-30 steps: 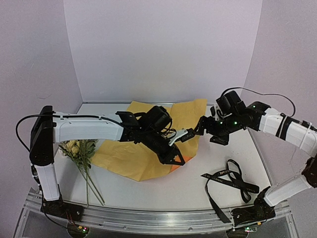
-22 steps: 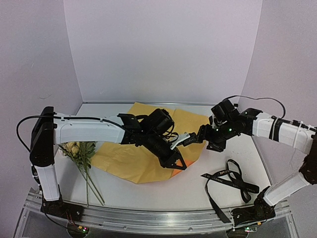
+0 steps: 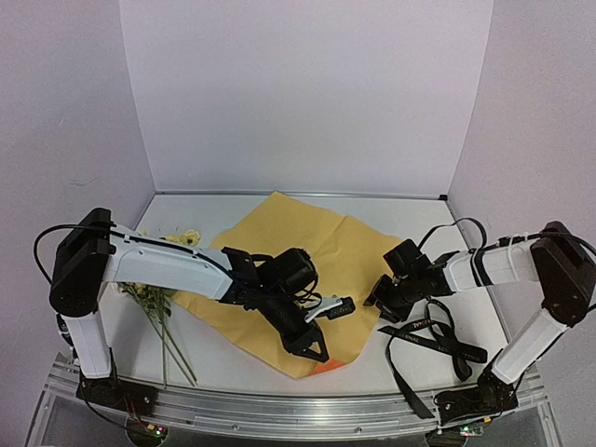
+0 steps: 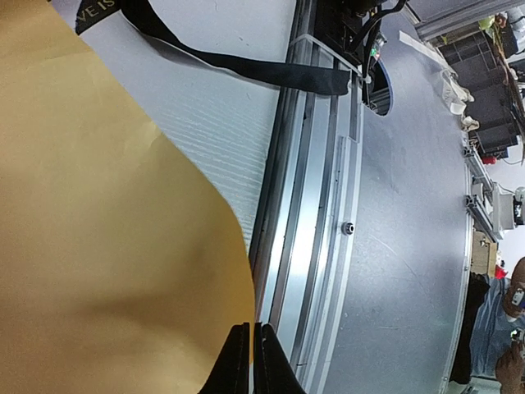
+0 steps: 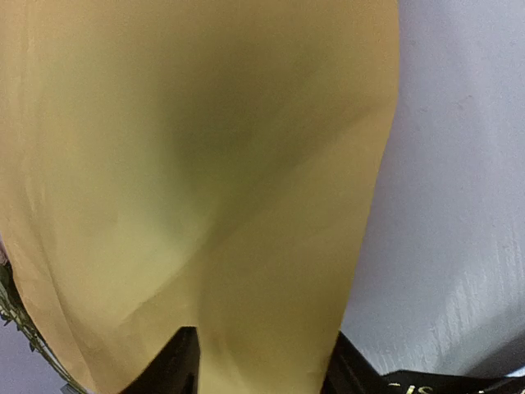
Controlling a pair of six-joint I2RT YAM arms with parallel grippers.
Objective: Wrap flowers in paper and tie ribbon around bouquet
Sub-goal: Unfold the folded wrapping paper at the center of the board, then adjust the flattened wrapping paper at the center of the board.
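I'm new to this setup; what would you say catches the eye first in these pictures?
The big orange-yellow paper spread across the middle of the table stands out first, the left gripper pinching its near edge and the right gripper open around its right edge. Then come the black ribbon looped at the right and the flowers lying at the left.

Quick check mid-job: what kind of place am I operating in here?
Probably a robot lab test booth, not a flower shop: plain pale backdrop walls box in the white table, an aluminium mounting rail lines its near edge, and the left wrist view shows cluttered equipment beyond.
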